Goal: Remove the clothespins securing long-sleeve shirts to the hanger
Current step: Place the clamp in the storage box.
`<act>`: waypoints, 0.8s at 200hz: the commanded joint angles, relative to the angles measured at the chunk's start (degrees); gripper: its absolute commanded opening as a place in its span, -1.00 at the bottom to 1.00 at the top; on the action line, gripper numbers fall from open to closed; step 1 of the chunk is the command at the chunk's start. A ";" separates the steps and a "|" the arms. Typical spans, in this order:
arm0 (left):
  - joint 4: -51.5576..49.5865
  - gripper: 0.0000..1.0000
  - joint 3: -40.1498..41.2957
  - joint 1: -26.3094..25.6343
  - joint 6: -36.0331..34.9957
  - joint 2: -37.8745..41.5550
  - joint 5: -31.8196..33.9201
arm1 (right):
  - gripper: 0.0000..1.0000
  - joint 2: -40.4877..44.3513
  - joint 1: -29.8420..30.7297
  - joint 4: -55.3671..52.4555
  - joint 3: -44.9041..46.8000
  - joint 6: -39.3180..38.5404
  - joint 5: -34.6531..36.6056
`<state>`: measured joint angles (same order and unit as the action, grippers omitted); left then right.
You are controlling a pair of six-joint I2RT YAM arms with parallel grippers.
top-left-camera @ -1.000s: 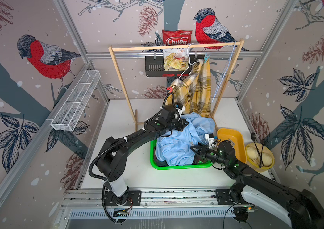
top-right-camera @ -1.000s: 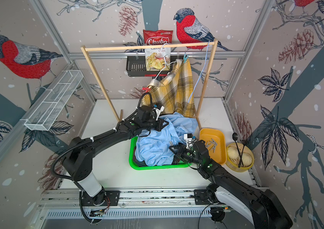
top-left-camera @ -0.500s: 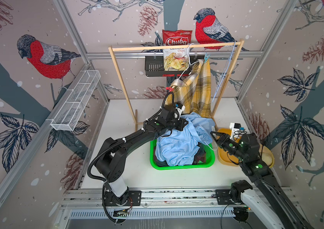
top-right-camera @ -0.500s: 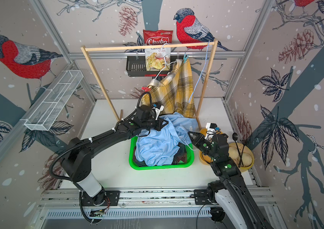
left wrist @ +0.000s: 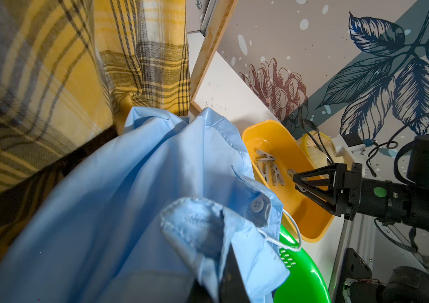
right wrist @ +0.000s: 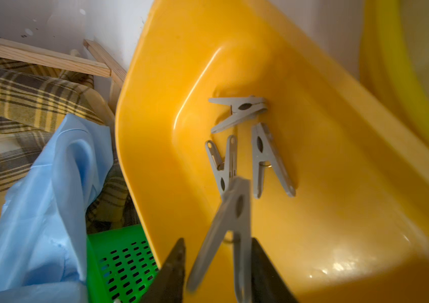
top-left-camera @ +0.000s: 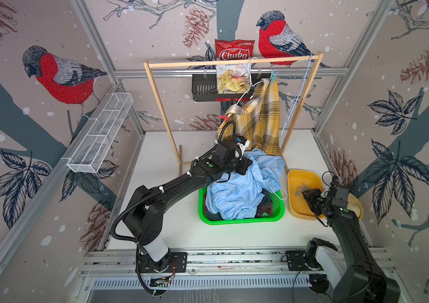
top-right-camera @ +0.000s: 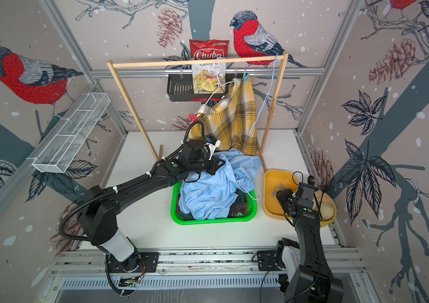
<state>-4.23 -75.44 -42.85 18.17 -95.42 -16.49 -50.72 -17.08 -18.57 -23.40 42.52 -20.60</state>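
My left gripper (top-left-camera: 245, 166) (left wrist: 221, 254) is shut on a fold of the light blue shirt (top-left-camera: 239, 191) (left wrist: 119, 199), which is heaped in the green basket (top-left-camera: 242, 220) over a dark plaid shirt (top-left-camera: 266, 204). The mustard plaid shirt (top-left-camera: 258, 115) hangs from a white hanger (top-left-camera: 250, 86), pinned by a light blue clothespin (top-left-camera: 273, 76) and a red clothespin (top-left-camera: 224, 117). Over the yellow tray (top-left-camera: 291, 199) (right wrist: 339, 183) my right gripper (top-left-camera: 306, 195) (right wrist: 218, 241) stands open, with a blurred grey clothespin (right wrist: 229, 223) between its fingers. Three grey clothespins (right wrist: 268, 157) lie in the tray.
A wooden rack (top-left-camera: 234, 61) spans the back and carries an empty blue hanger (top-left-camera: 300, 91). A chips bag (top-left-camera: 233, 78) and a black basket (top-left-camera: 203, 90) hang behind it. A wire basket (top-left-camera: 100, 136) is on the left wall. A yellow bowl (top-left-camera: 357, 207) sits beside the tray.
My right arm has swung from the green basket to above the yellow tray with the grey clothespin, and its jaws have opened. The left arm has stayed put.
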 commanded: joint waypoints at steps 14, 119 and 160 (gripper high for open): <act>-0.14 -1.00 -0.67 -0.03 0.14 0.06 0.32 | 0.43 -0.73 -0.01 0.07 -1.83 -4.44 -0.56; -2.14 -1.00 -0.58 2.14 1.42 -1.53 5.33 | 0.08 12.66 31.23 -5.14 -2.97 3.22 8.02; -1.84 -1.00 -0.43 2.13 1.51 -1.83 4.57 | 0.07 13.65 31.23 -5.07 -0.61 4.48 6.83</act>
<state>-6.76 -75.77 -40.93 19.11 -97.21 -11.97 -36.99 13.96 -23.51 -25.30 45.15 -13.80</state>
